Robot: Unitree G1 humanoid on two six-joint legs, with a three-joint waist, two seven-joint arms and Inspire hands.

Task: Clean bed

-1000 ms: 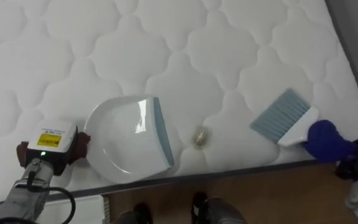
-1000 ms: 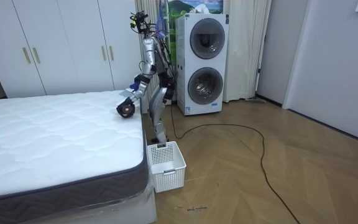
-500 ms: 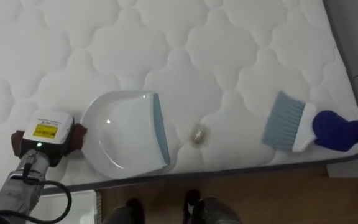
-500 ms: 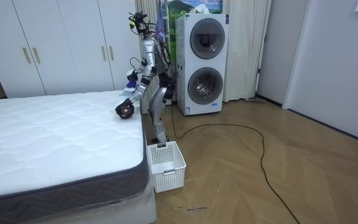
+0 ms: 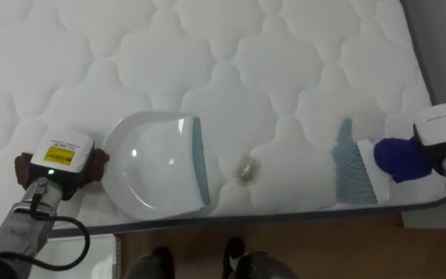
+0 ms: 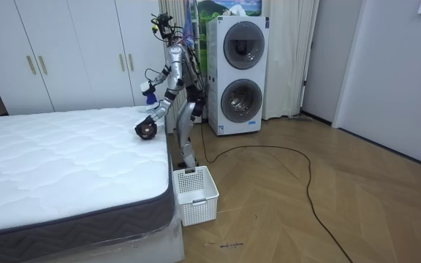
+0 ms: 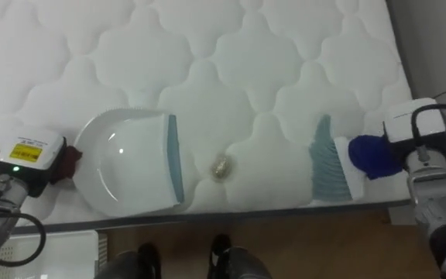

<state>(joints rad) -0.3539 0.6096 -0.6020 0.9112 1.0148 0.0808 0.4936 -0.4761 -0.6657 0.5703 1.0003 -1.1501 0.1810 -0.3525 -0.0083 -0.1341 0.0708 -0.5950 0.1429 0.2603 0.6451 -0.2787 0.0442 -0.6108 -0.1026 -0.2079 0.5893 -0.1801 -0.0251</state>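
Your right hand (image 5: 438, 138) grips the brush (image 5: 355, 167) by its blue handle, bristles on the bed (image 5: 269, 62). Left of that hand lies a crumb (image 5: 246, 169), then the dustpan (image 5: 157, 174), which touches your left hand (image 5: 59, 159). I cannot tell that hand's grip.

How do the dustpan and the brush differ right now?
The dustpan is broad, rounded, white; brush is narrow with a blue handle. Dustpan lies left of the scrap, at the left hand; brush right of it, at the right hand. Both turn grey-blue edges toward the scrap, on the mattress.
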